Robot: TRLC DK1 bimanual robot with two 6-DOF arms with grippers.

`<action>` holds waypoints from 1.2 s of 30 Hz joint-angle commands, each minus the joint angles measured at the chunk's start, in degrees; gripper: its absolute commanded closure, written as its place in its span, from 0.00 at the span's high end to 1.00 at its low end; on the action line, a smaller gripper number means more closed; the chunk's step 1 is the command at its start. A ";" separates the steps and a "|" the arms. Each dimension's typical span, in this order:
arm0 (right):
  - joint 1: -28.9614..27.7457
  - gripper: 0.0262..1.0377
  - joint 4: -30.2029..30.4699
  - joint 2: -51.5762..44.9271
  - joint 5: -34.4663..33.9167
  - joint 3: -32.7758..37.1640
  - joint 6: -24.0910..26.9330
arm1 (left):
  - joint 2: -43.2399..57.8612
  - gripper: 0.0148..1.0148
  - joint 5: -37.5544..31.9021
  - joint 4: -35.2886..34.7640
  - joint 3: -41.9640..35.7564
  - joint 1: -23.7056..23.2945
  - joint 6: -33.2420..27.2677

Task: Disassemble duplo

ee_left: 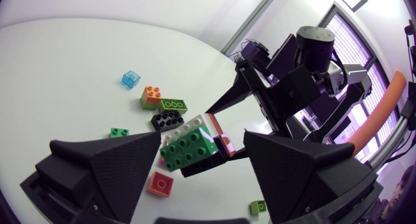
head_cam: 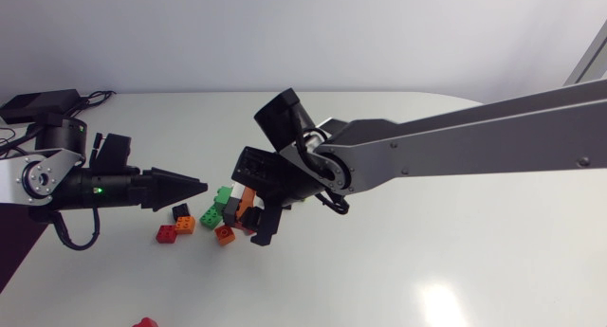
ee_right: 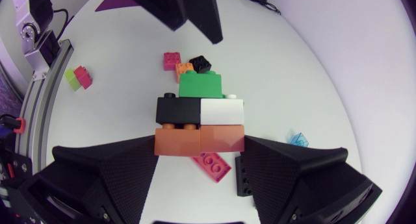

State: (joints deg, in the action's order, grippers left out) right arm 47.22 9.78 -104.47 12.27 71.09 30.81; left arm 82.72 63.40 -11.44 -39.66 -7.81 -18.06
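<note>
Surrounding duplo stack (ee_right: 199, 117): loose bricks (ee_right: 172, 60).

place: robotics lab | evidence: left arm (head_cam: 66, 180) and right arm (head_cam: 455, 142) at white table (head_cam: 427, 270)

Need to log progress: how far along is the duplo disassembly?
Done: several loose bricks lie around. In hand: the right gripper is shut on a stack of orange, black, white and green bricks; the left gripper is open, facing it. Left: that stack is not yet pulled apart.
</note>
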 commanded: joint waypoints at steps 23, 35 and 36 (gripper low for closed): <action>1.91 0.54 -9.87 6.20 -0.14 -6.84 -3.03 | 9.30 0.87 4.54 -3.41 -4.11 0.34 1.10; -0.90 0.54 -7.94 6.56 11.46 -5.61 -6.11 | 8.07 0.92 7.80 -5.61 -3.85 0.52 -1.80; -0.99 0.54 -8.02 6.56 11.72 -5.70 -6.11 | 7.99 0.92 8.06 -6.05 -3.85 0.61 -2.06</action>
State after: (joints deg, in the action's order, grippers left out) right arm 46.83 1.85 -99.53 22.46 65.34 26.33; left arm 90.87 71.00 -16.47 -42.65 -7.38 -18.57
